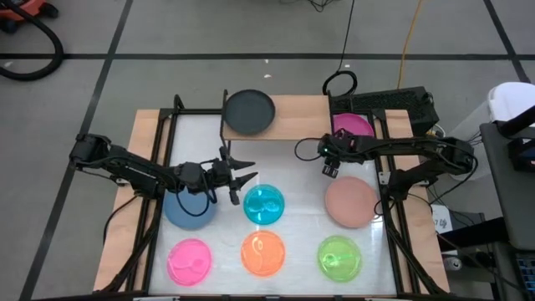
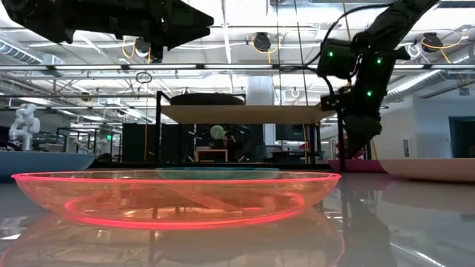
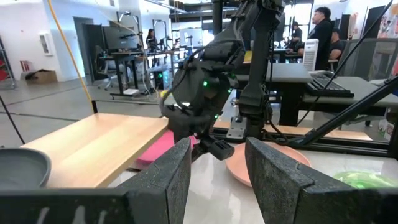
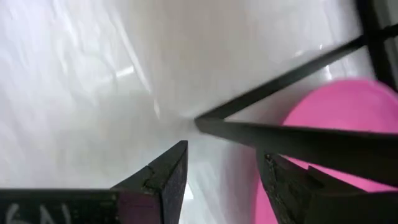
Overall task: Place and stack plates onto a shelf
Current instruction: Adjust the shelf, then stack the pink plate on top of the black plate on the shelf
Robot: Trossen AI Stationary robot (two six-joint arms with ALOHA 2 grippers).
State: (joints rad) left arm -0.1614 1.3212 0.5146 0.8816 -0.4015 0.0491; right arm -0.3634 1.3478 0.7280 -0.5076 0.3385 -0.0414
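A dark grey plate (image 1: 249, 111) rests on the shelf's light-wood board (image 1: 292, 117) at the table's far side. A magenta plate (image 1: 353, 125) lies on the table by the shelf's right end. On the table lie a dusty pink plate (image 1: 351, 201), a blue plate (image 1: 191, 209), and translucent cyan (image 1: 264, 205), orange (image 1: 263, 253), pink (image 1: 189, 261) and green (image 1: 338, 257) plates. My left gripper (image 1: 247, 180) is open and empty, held level above the table between the blue and cyan plates. My right gripper (image 1: 328, 169) is open and empty, pointing down near the magenta plate (image 4: 336, 124).
A thin black shelf leg (image 4: 298, 134) runs close in front of my right gripper's fingers. Black frame rails (image 1: 159, 167) run along the table's left and right sides. People stand in the room beyond the table (image 3: 323, 25). A bare white tabletop (image 1: 284, 163) lies between the two grippers.
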